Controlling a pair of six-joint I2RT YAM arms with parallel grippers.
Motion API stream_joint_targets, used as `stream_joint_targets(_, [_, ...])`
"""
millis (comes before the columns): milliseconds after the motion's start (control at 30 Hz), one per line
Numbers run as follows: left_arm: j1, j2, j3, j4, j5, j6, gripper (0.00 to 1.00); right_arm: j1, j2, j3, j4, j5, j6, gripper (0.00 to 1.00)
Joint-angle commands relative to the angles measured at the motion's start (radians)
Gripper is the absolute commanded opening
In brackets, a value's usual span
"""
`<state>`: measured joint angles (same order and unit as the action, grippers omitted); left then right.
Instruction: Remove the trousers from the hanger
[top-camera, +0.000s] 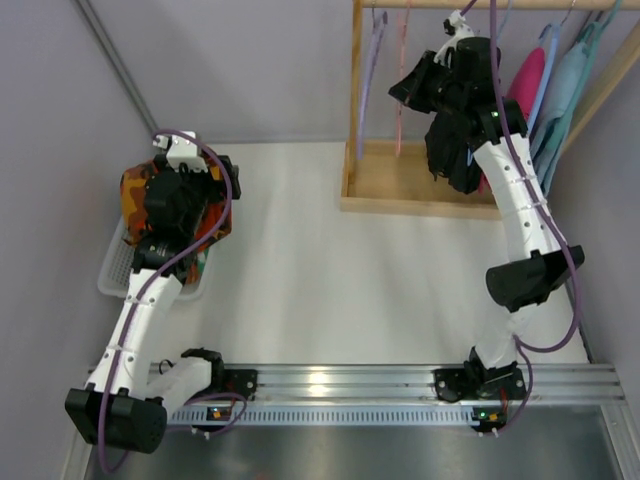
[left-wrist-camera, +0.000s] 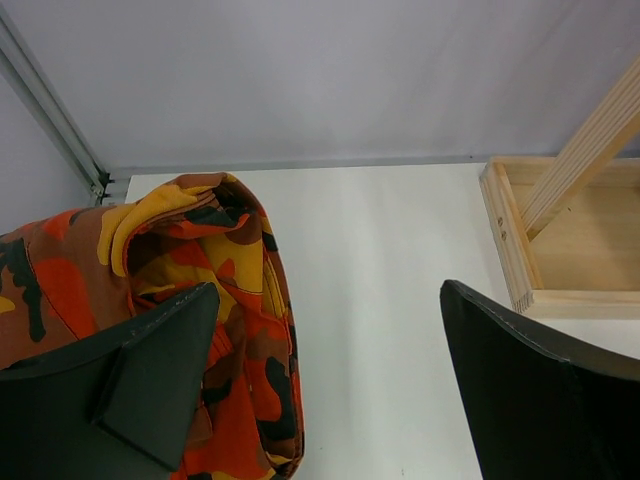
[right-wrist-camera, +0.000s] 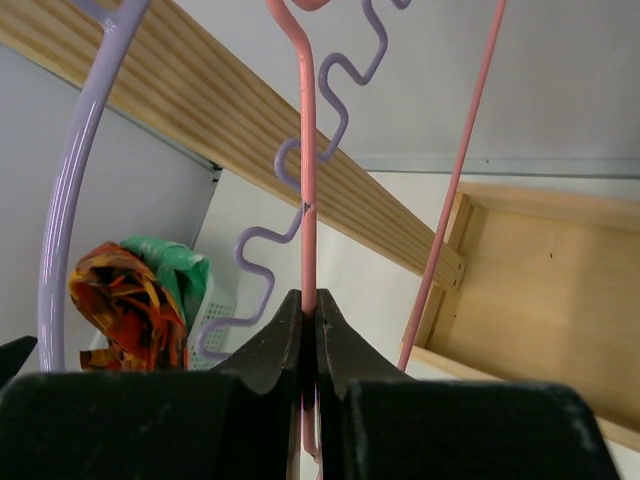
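While the left gripper (left-wrist-camera: 325, 310) hangs wide open above the orange, yellow and black camouflage cloth garment (left-wrist-camera: 240, 260), which lies bunched in a white mesh plastic basket (top-camera: 112, 272) at the table's left edge, the right gripper (right-wrist-camera: 309, 305) is clamped on a thin pink wire hanger (right-wrist-camera: 307, 160) at the wooden clothes rack (top-camera: 400, 200).

Orange, red, yellow and black camouflage covers the garment (left-wrist-camera: 240, 300); the pink hanger (right-wrist-camera: 307, 150), lilac hanger (right-wrist-camera: 47, 300) and white tabletop (left-wrist-camera: 380, 300) are plain.

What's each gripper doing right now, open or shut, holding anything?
Left gripper: open, holding nothing, above the camo trousers.
Right gripper: shut on the pink hanger.
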<state>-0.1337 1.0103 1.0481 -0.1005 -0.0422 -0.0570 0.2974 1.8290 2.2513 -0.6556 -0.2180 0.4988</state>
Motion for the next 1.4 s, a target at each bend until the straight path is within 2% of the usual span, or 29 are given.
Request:
stream_joint_targets(0, [-0.004, -0.01, 0.033, 0.001, -0.007, 0.006, 0.98, 0.042, 0.007, 0.01, 0.056, 0.022, -0.005, 0.0])
stream_joint_targets(400, [-0.004, -0.006, 0.043, -0.021, 0.014, 0.0, 0.98, 0.078, 0.004, -0.012, 0.062, 0.002, 0.012, 0.0])
stream_joint_targets(467, [-0.004, 0.011, 0.056, -0.044, 0.037, 0.002, 0.98, 0.077, -0.022, -0.038, 0.071, 0.0, 0.007, 0.09])
stream_joint_targets(533, [-0.004, 0.024, 0.079, -0.085, 0.128, 0.005, 0.98, 0.071, -0.06, -0.07, 0.082, -0.001, 0.012, 0.2])
stream_joint_targets(600, [-0.004, 0.053, 0.102, -0.114, 0.172, 0.008, 0.98, 0.059, -0.091, -0.13, 0.102, -0.009, 0.023, 0.23])
stream_joint_targets(633, [-0.004, 0.065, 0.124, -0.139, 0.194, 0.006, 0.98, 0.049, -0.12, -0.146, 0.108, -0.012, 0.023, 0.3])
stream_joint_targets(700, [-0.004, 0.102, 0.142, -0.159, 0.194, 0.012, 0.98, 0.04, -0.148, -0.185, 0.117, -0.014, 0.017, 0.33])
stream_joint_targets(733, [-0.004, 0.115, 0.167, -0.189, 0.177, 0.016, 0.98, 0.031, -0.172, -0.194, 0.12, -0.014, 0.012, 0.39])
stream_joint_targets(800, [-0.004, 0.152, 0.194, -0.229, 0.163, 0.019, 0.98, 0.017, -0.206, -0.217, 0.128, -0.012, 0.001, 0.45])
stream_joint_targets(900, [-0.004, 0.177, 0.205, -0.251, 0.142, -0.006, 0.98, -0.003, -0.234, -0.226, 0.132, -0.021, 0.0, 0.48])
stream_joint_targets(1000, [-0.004, 0.188, 0.198, -0.254, 0.084, -0.088, 0.98, -0.023, -0.28, -0.24, 0.146, -0.058, -0.011, 0.57])
stream_joint_targets(1033, [-0.004, 0.189, 0.199, -0.254, 0.074, -0.11, 0.98, -0.03, -0.31, -0.251, 0.155, -0.072, -0.014, 0.66])
stream_joint_targets(1100, [-0.004, 0.221, 0.236, -0.29, 0.16, -0.092, 0.98, -0.035, -0.35, -0.306, 0.174, -0.109, -0.04, 0.75])
stream_joint_targets(1133, [-0.004, 0.238, 0.259, -0.313, 0.183, -0.084, 0.98, -0.035, -0.397, -0.332, 0.18, -0.119, -0.051, 0.84])
stream_joint_targets(1200, [-0.004, 0.281, 0.299, -0.343, 0.25, -0.049, 0.98, -0.035, -0.457, -0.441, 0.214, -0.138, -0.089, 0.91])
stream_joint_targets(1233, [-0.006, 0.289, 0.305, -0.343, 0.255, -0.034, 0.98, -0.035, -0.518, -0.484, 0.223, -0.138, -0.101, 0.97])
stream_joint_targets(1367, [-0.058, 0.338, 0.345, -0.341, 0.18, 0.016, 0.98, -0.035, -0.675, -0.733, 0.241, -0.179, -0.181, 0.99])
